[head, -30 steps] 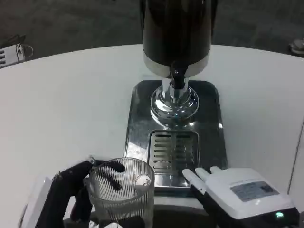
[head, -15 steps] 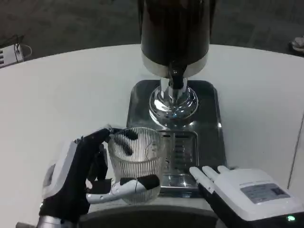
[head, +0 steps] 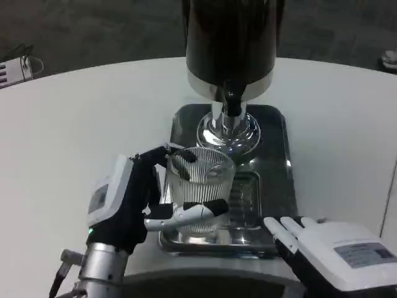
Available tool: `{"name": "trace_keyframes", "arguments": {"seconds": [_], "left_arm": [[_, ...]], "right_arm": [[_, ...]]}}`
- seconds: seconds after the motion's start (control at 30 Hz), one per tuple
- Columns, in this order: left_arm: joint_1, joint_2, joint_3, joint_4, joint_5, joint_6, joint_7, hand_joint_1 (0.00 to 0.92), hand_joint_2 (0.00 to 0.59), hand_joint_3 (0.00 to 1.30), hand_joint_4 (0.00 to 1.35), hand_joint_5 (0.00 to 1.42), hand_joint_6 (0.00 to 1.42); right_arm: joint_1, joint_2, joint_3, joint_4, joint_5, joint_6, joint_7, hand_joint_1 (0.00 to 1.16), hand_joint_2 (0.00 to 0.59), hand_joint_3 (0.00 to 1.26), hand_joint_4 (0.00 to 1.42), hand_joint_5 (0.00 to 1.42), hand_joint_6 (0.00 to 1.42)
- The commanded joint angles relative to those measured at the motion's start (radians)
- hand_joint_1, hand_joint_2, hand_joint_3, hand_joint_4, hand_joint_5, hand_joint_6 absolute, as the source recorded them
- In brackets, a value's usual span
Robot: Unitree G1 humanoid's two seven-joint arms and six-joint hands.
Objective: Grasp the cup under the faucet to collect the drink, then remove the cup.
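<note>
Cup (head: 200,186) gripped in left hand (head: 127,202) over drip tray (head: 273,205), short of faucet (head: 232,102); loose hold could tip it; right hand (head: 338,248) open, idle.

We see a clear ribbed glass cup (head: 201,186), a glossy black dispenser (head: 229,37) on a polished chrome base (head: 228,131), a shiny steel tray (head: 273,167), a matt white tabletop (head: 87,124).

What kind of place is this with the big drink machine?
Probably a test or demo room, not a real cafe: a drink dispenser on a metal drip tray sits alone on a plain white table, above dark carpet.
</note>
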Motion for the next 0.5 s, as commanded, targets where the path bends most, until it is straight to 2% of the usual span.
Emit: {"name": "trace_keyframes", "arguments": {"seconds": [0.03,0.3,0.5], "left_arm": [[-0.088,0.001,-0.034,0.068,0.018,0.009,0.053,0.587,0.0,0.98,1.12,1.31,1.42],[-0.198,0.013,-0.089,0.207,0.042,0.033,0.102,0.587,0.0,0.98,1.12,1.31,1.42],[-0.23,0.028,-0.12,0.255,0.06,0.042,0.135,0.587,0.0,0.98,1.11,1.3,1.42]], "right_arm": [[0.022,0.016,-0.009,-0.016,0.012,-0.026,-0.019,0.46,0.466,0.0,0.0,0.0,0.0],[0.044,0.043,-0.025,-0.016,0.026,-0.057,-0.026,0.46,0.466,0.0,0.0,0.0,0.0],[0.051,0.05,-0.042,-0.016,0.045,-0.071,-0.021,0.46,0.465,0.0,0.0,0.0,0.0]]}}
